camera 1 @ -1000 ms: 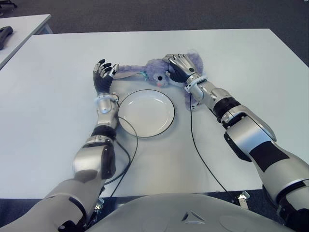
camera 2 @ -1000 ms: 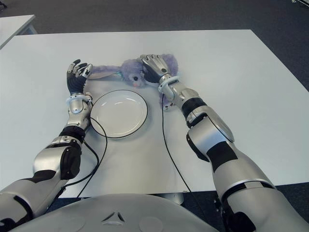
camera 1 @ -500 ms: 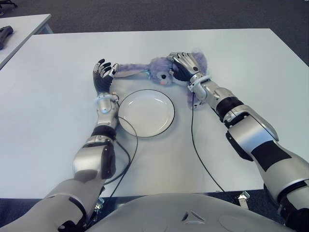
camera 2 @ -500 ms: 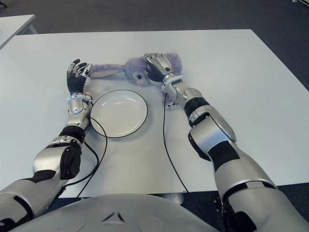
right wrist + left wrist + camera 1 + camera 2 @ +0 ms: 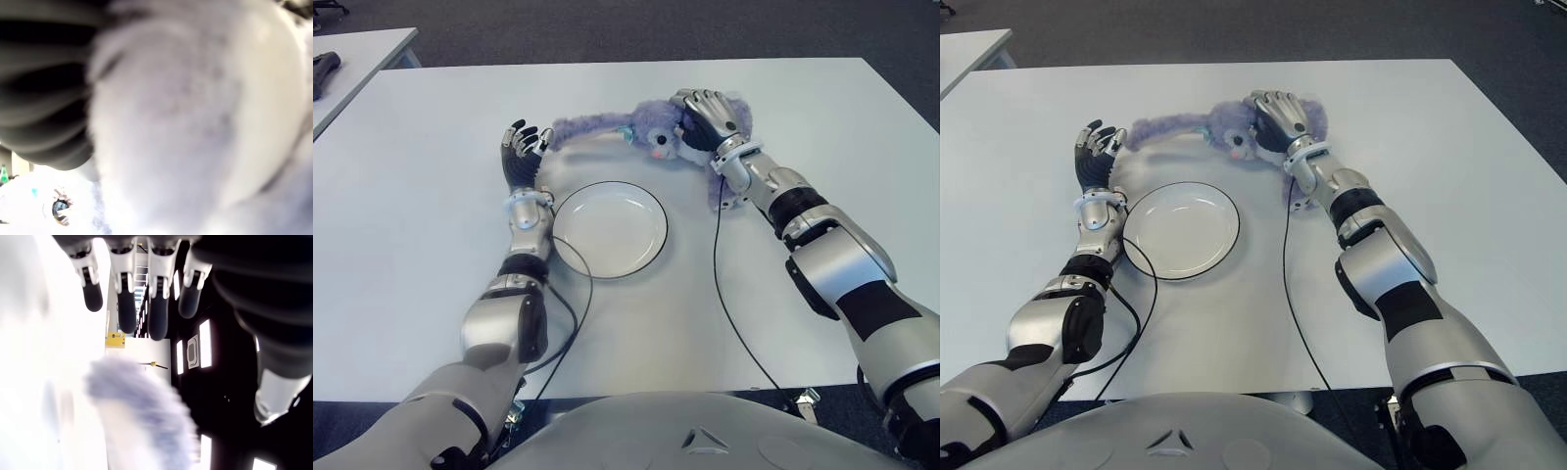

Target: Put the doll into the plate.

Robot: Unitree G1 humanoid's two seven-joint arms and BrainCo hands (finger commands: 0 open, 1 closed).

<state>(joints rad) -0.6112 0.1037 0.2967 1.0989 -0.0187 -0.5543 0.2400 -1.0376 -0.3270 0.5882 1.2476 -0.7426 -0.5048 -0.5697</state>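
Purple plush doll (image 5: 651, 132) is clasped at its body by the right hand (image 5: 710, 122), beyond the far right rim of the white plate (image 5: 607, 228); fingers cover most of the body; one long limb trails left toward the left hand (image 5: 521, 157), fingers spread, holding nothing, left of the plate on the table (image 5: 431, 255).

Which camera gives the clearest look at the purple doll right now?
The left eye view: the whole doll shows, long ear stretching toward the left hand, right hand closed over its body, beyond the plate. The right eye view matches. The wrist views show the doll only as blurred fur.
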